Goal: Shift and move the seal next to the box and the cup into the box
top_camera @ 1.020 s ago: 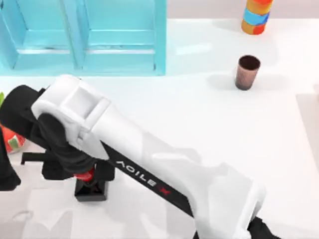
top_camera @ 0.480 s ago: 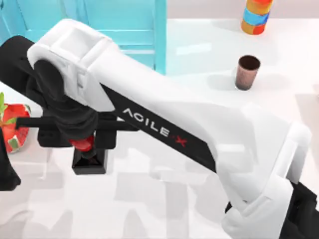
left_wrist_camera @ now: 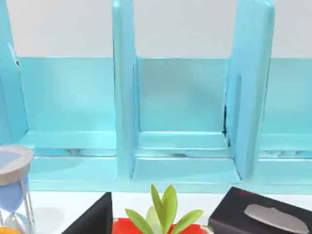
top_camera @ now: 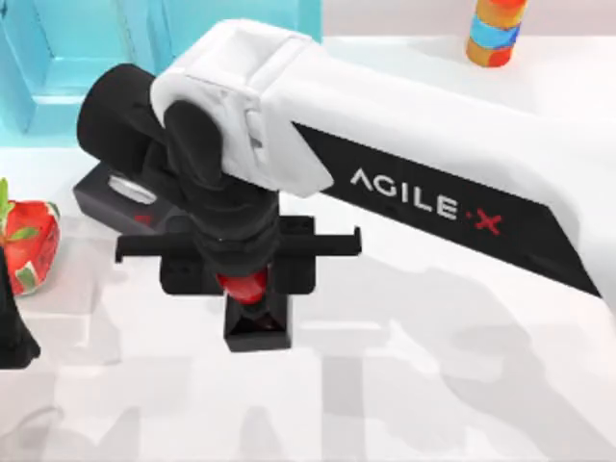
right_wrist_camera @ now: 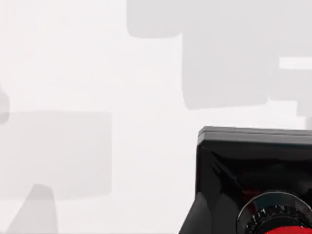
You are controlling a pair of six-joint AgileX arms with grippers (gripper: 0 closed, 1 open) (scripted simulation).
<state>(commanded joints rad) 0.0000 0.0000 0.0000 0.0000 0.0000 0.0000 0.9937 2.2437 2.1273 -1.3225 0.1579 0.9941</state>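
Note:
The seal [top_camera: 258, 325], a black square block with a red knob, is lifted off the table just right of a black box [top_camera: 104, 197] that has a grey oval on top. My right gripper [top_camera: 246, 286] is shut on the red knob from above. The seal's base [right_wrist_camera: 253, 170] shows close up in the right wrist view over white table. The cup is hidden behind my right arm. My left arm [top_camera: 12, 322] is parked at the table's left edge.
A teal shelf unit [top_camera: 67, 67] with open compartments stands at the back left, its compartments [left_wrist_camera: 180, 112] facing the left wrist camera. A red pot with green leaves [top_camera: 27, 245] sits at the left, an hourglass [left_wrist_camera: 12, 185] near it, and a striped cylinder [top_camera: 495, 29] at the back right.
My right gripper has carried the seal to the right, away from the red pot. The arm has swung toward the back and now covers the cup.

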